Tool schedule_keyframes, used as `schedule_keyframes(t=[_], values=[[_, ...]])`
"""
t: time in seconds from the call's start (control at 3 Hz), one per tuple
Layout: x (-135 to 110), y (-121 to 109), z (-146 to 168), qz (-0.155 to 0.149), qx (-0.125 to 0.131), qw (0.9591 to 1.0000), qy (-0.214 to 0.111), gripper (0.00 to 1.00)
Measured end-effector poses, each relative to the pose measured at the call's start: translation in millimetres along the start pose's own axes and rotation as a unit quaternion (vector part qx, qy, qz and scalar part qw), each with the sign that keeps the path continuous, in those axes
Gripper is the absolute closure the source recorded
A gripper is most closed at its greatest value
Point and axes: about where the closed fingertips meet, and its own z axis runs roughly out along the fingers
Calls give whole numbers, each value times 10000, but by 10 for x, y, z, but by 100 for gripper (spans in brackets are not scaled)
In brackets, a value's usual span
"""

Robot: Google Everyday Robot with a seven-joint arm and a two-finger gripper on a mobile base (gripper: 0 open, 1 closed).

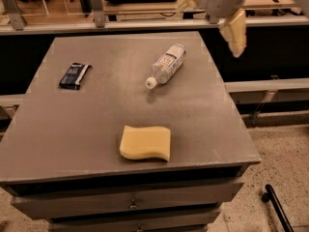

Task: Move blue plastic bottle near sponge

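Much open tabletop [96,115] separates bottle [168,64] from sponge [146,142]; tool [233,33] hangs beyond right edge.

single view only. camera high on near side of tabletop [96,129], tilted steeply down, facing across it toward far edge and rail [145,25] behind. mid range: whole tabletop in frame, near edge low, far edge near top, side edges converging away from camera. drawer fronts [130,204] under near edge seen from above. speckled floor [280,149] at lower right. hand [234,33] comes in from top edge, upper right, in frame just right of tabletop's far right corner, upper part cropped.
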Motion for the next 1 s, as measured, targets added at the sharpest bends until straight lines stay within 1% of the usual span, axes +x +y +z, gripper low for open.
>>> schedule_keyframes(t=[0.33,0.67,1.0], values=[[-193,-197,372,-609,-53,9976,-337,0],[-462,-297,669,-1050,-55,9926,-604,0],[-677,-317,1012,-1329,-209,9876,-804,0]])
